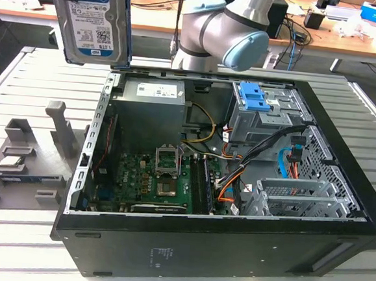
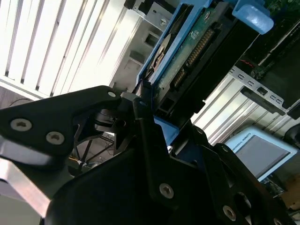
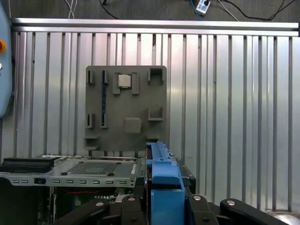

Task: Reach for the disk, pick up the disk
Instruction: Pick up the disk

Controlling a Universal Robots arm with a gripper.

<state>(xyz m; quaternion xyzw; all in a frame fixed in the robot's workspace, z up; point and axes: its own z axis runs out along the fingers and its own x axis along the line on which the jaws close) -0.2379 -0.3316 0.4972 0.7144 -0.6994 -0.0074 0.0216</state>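
The disk (image 1: 96, 19), silver-grey with a white-and-blue label and a blue bracket, hangs upright in the air above the far corner of the open computer case at the exterior view's left. In the second wrist view my gripper (image 2: 146, 105) is shut on the disk (image 2: 187, 51), its black fingers (image 2: 140, 112) clamping the edge, with the green circuit board side showing. In the first wrist view the disk's blue bracket edge (image 3: 162, 171) sticks out from between the black finger links of the gripper (image 3: 164, 201).
The open black computer case (image 1: 219, 240) stands in the middle of the slatted metal table (image 1: 42, 90), with a blue latch (image 1: 253, 97) on its drive cage. A grey fixture plate (image 3: 125, 110) holding a small processor chip (image 3: 124, 80) lies beside the case. The arm's elbow (image 1: 223, 26) is behind the case.
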